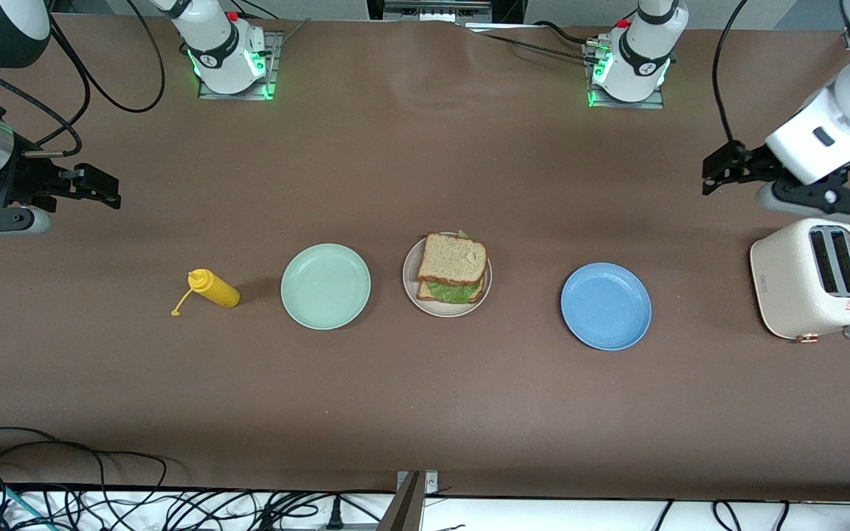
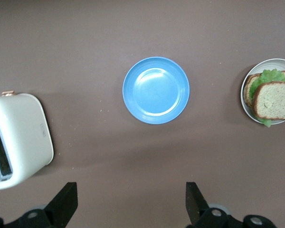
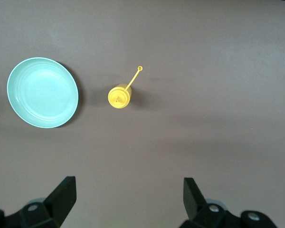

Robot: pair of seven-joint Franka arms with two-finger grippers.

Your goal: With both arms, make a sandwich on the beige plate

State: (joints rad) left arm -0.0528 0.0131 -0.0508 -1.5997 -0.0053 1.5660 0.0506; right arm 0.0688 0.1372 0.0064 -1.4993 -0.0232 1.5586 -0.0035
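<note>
The sandwich sits stacked on the beige plate mid-bench, between the mint plate at 9 o'clock and the blue plate at 3, so the left hand above the toaster and the right hand up by the mustard bottle both hang wide open, empty, clear of the finished build.

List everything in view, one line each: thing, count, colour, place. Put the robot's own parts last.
sandwich: one, brown bread with green lettuce, on the beige plate
beige plate: one, pale beige, middle of the table, between the other two plates
mint green plate: one, mint green, beside the beige plate toward the right arm's end
blue plate: one, blue, beside the beige plate toward the left arm's end
mustard bottle: one, yellow, beside the mint green plate, cap hanging off
toaster: one, cream, at the left arm's end
table: one, brown
left claw: one, black, open, over the table near the toaster
right claw: one, black, open, over the right arm's end of the table
</note>
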